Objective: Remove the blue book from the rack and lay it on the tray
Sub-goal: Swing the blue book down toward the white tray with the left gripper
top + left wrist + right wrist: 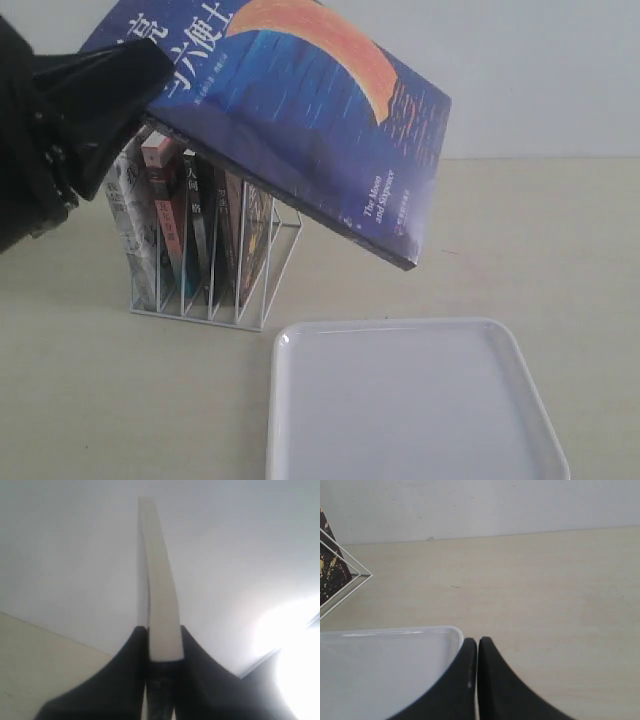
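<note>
The left arm entered from the left edge of the exterior view, held high above the rack [268, 262], its black wrist sloping up toward the right. The left fingers [118, 82] were clamped on the left edge of the blue book [300, 120], one finger over the cover and the other hidden beneath it. In the left wrist view those fingers [125, 675] pressed both sides of the book's pale page edge [160, 580], which ran straight out from them against the wall.

The blue book hung in the air, clear of its slot, with the cover and its orange crescent facing up and toward the camera. It sloped down to the right, and its lowest corner hung beyond the rack's right side, over the far end of the tray [400, 325] but well above it. The other books [190, 230] stood upright in the rack below. Whether the blue book's underside touched their tops could not be told.

The tray lay flat on the surface [545, 240], near and to the right of the rack.

The right arm showed only in its own wrist view. The right fingers [495, 680] were pressed together with nothing between them, away from the tray [380, 670], with a corner of the rack [350, 577] farther off.
</note>
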